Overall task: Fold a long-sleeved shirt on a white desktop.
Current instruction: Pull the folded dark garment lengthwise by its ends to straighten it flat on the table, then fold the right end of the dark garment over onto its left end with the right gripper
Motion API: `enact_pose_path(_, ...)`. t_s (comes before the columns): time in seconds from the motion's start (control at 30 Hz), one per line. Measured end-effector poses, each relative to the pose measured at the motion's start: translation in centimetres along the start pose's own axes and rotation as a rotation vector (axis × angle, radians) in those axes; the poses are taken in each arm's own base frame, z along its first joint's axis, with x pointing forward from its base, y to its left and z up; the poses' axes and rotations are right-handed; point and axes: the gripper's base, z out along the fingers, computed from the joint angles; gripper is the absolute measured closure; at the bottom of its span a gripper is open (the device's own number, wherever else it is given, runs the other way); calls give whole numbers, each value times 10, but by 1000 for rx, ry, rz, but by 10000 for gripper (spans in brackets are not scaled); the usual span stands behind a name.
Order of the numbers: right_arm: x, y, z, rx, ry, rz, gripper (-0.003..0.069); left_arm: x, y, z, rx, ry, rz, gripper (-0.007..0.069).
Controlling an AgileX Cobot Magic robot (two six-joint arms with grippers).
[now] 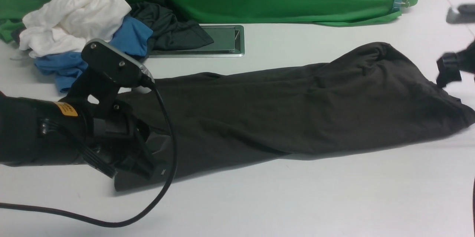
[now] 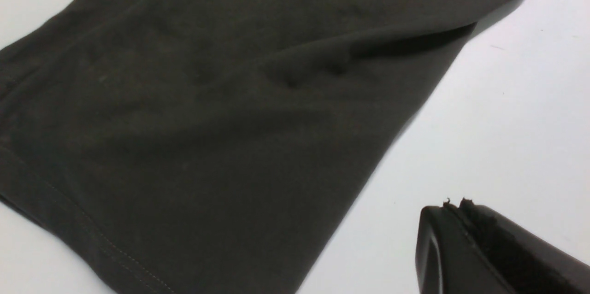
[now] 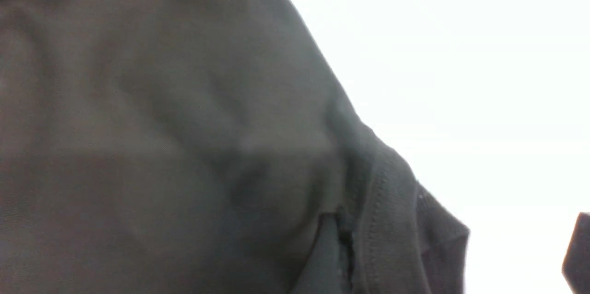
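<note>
Charcoal cotton, soft and creased, the long-sleeved shirt [image 1: 297,110] lies as a long folded band across the matte white desktop [image 1: 297,200], left gripper [image 2: 465,238] clenched empty beside its stitched hem, right gripper [image 1: 451,68] spread wide, holding nothing.

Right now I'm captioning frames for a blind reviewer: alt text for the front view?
A charcoal-black cotton shirt lies folded into a long band across the white desktop. The left gripper rests shut at its near-left end; crumpled white, blue and dark garments sit behind.

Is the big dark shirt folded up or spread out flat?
Partly folded: the charcoal-black long-sleeved shirt lies as one long narrow band across the white desktop, with no sleeves sticking out.
</note>
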Motion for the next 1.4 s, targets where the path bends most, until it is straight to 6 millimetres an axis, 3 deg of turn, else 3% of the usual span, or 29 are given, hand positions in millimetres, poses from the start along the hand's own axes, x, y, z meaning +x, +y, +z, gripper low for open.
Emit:
enact_pose_path(0.17, 6, 1, 26, -31, 59, 31, -24, 0, 0, 0, 0, 0, -2, 606)
enact_pose_path(0.4, 5, 1, 31, -36, 67, 31, -22, 0, 0, 0, 0, 0, -1, 606)
enact_pose_path(0.47, 5, 5, 32, -40, 74, 18, 25, 0, 0, 0, 0, 0, -1, 606)
enact_pose_path(0.63, 3, 28, 34, -57, 69, -69, 310, 0, 0, 0, 0, 0, -2, 606)
enact_pose_path(0.67, 3, 29, 34, -58, 69, -74, 337, 0, 0, 0, 0, 0, -2, 606)
enact_pose_path(0.73, 3, 40, 33, -74, 78, -111, 512, 0, 0, 0, 0, 0, -2, 606)
enact_pose_path(0.83, 5, 40, 27, -72, 100, -118, 540, 1, -1, 0, 6, 7, -2, 606)
enact_pose_path(1.03, 22, 16, -13, 13, 139, -69, 540, 3, -3, 0, 27, 36, -3, 606)
enact_pose_path(1.07, 29, 1, -39, 40, 99, -18, 540, 4, -3, 0, 30, 40, -6, 606)
enact_pose_path(1.17, 46, -21, -77, 80, 45, 67, 540, 4, -4, 0, 41, 48, -18, 606)
enact_pose_path(1.4, 71, -37, -120, 130, -39, 150, 540, 4, -5, 0, 57, 50, -41, 606)
